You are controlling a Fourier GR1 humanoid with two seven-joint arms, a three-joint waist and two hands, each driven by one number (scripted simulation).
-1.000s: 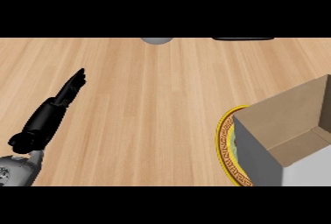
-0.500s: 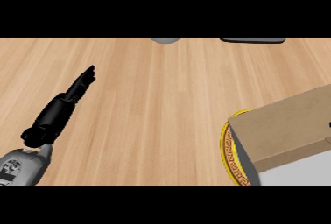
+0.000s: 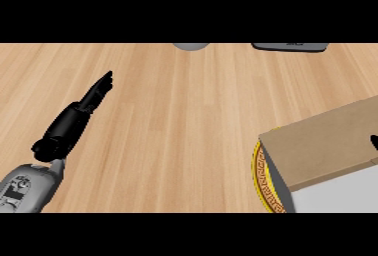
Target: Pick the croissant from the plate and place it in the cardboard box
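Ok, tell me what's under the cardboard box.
The cardboard box covers most of a yellow-rimmed plate; only its left rim shows. Whatever lies on the plate is hidden.

No words, numbers or brand names can be read anywhere here. The dark flat thing (image 3: pixel 290 46) at the far edge of the surface carries a small dark mark, too small to make out. The grey forearm (image 3: pixel 23 189) at the lower left has some dark markings on its casing, but they form no letters I can tell. The plate (image 3: pixel 261 176) shows only a gold patterned band round its rim, and the cardboard box (image 3: pixel 317 141) is brown inside and plain grey-white outside.
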